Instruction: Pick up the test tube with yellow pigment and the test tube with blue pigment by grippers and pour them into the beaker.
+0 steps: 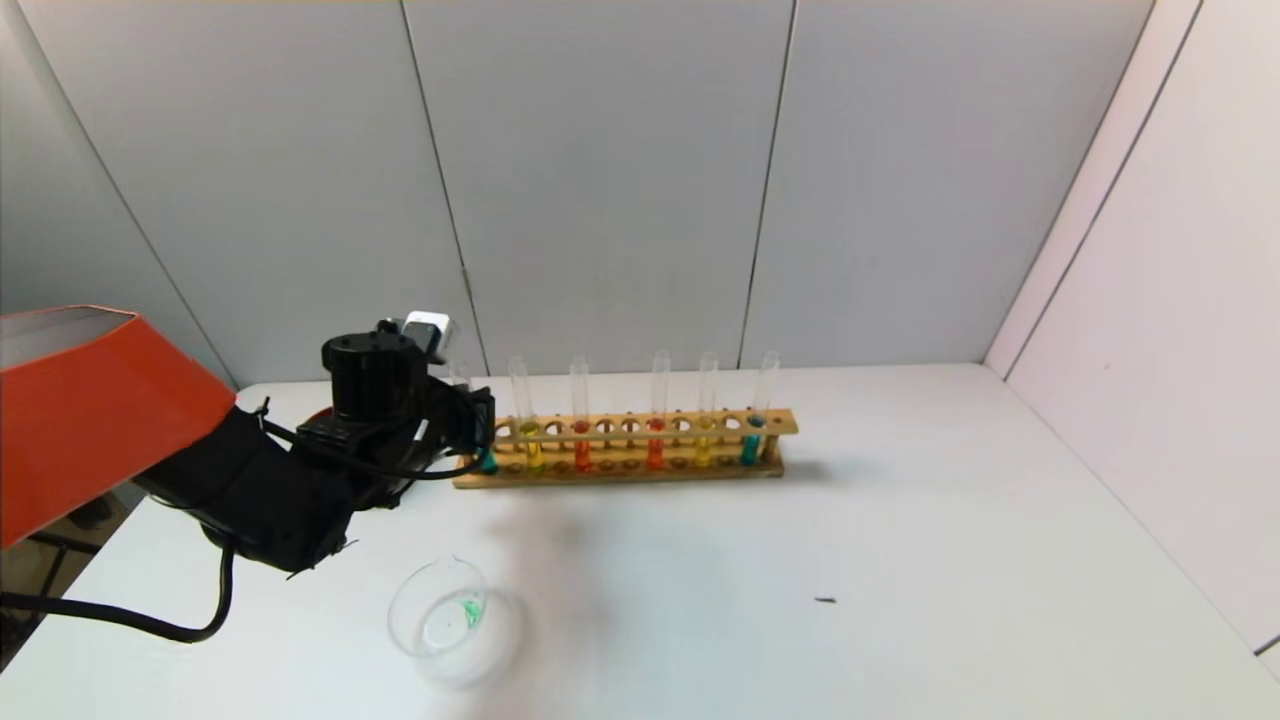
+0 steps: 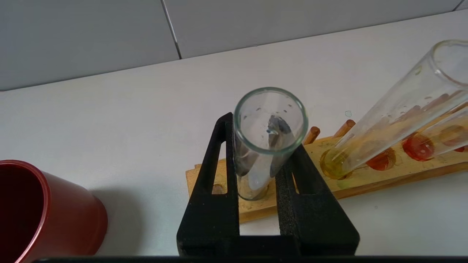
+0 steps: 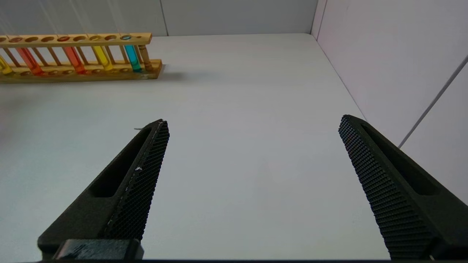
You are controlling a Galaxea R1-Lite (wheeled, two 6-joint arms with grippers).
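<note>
We see the left end effector at the left end of the wooden rack at the back of the white table, fingers clamped on both sides of a clear test tube. That tube stands in the rack's end hole, its base teal-blue in the head view, so we take it as the test tube with blue pigment. Second hole over holds the test tube with yellow pigment, upright in the rack, yellow liquid at the bottom. Further along we see orange-red tubes, another yellow one and another blue one. The beaker sits on the table near the front, well apart from the rack, green trace inside. Red cup stands just beside the rack's left end. Right end effector hangs over bare table, fingers spread wide, holding nothing.
</note>
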